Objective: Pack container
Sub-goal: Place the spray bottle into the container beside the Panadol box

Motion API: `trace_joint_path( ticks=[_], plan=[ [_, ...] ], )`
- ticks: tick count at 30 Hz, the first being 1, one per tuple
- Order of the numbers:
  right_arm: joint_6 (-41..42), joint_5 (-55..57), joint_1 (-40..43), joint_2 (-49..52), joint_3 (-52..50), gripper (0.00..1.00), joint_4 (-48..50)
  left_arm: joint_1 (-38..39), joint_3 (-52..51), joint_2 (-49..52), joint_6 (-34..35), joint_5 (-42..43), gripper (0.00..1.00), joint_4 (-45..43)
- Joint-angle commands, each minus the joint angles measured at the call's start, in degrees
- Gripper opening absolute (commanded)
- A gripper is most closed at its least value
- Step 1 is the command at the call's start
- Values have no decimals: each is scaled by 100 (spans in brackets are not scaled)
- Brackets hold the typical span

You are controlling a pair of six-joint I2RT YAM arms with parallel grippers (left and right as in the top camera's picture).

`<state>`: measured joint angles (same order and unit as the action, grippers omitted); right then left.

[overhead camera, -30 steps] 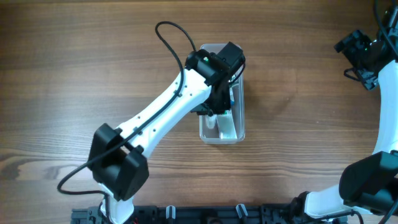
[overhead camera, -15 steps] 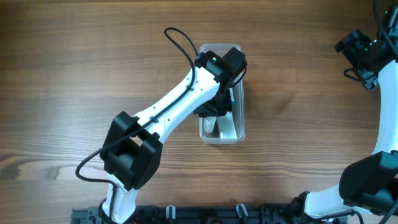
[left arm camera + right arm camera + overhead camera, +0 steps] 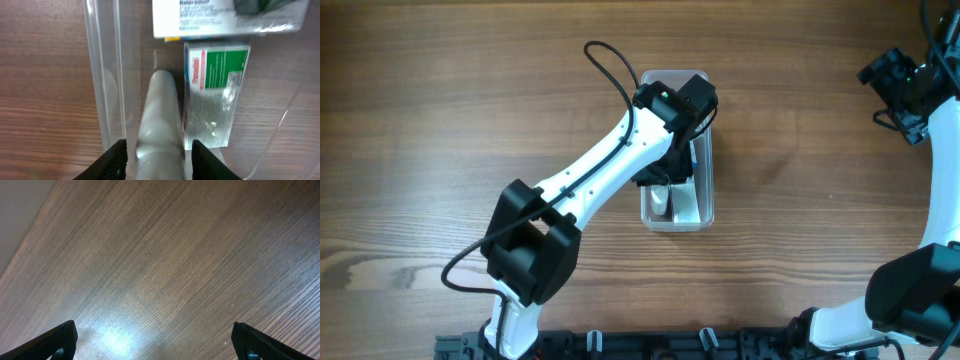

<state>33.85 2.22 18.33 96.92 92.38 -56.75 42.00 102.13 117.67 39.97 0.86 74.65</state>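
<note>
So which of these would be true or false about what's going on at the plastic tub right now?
1. The left gripper is at the clear plastic container. True.
2. The container is empty. False: it holds a green and white box, a white box and a pale grey tube.
3. The right gripper is carrying a box. False: it is open, with only the wooden table below it.
4. The green and white box lies right beside the tube. True.
</note>
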Motion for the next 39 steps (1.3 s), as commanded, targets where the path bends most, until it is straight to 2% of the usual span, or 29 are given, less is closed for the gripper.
trace_joint_path(
  ticks=[1,5,6,8,11,13,15,17,19,21,24,25,26,30,32,34,35,36,39],
  plan=[
    [81,96,-13,81,-26,100,17,-146,487,-236,-227,-208,48,0],
    [81,96,-13,81,-26,100,17,-531,931,-817,-605,-247,52,313],
    [81,96,-13,81,-26,100,17,-605,964,-1082,-754,-251,59,391],
    [81,96,-13,81,-26,100,17,-734,964,-1698,-828,-404,67,509],
    [81,96,-13,81,-26,100,17,-813,964,-2907,-824,-527,69,1095],
    [81,96,-13,81,-26,100,17,-664,964,-3993,-822,-527,73,1447],
    [81,96,-13,81,-26,100,17,-400,946,-4804,-772,-529,82,1801],
    [81,96,-13,81,-26,100,17,-105,741,-5499,-651,-531,91,1786],
    [81,96,-13,81,-26,100,17,96,59,-6288,-654,-625,99,1438],
    [79,96,-13,81,-26,100,17,103,-1296,-7156,-654,-675,100,669],
    [79,96,-13,81,-26,100,17,103,-2964,-7742,-483,-382,100,-638],
    [81,98,-13,81,-26,100,17,103,-3602,-7781,-120,-350,100,-1185],
    [81,96,-13,81,-26,100,17,103,-3901,-7733,87,-348,100,-1366],
    [81,96,-13,81,-26,100,17,103,-4330,-7206,402,-186,100,-949],
    [79,96,-13,81,-26,100,17,103,-4332,-6985,280,-247,100,-951],
    [81,96,-13,81,-26,100,17,103,-4332,-6697,-931,-234,100,-1217],
    [81,96,-13,81,-26,100,17,103,-4332,-6516,-1864,-109,100,-1565],
    [81,96,-13,81,-26,100,17,103,-4332,-6347,-2463,-2,100,-1923],
    [79,96,-13,81,-26,100,17,103,-4378,-6087,-2651,2,100,-2127]
  ],
)
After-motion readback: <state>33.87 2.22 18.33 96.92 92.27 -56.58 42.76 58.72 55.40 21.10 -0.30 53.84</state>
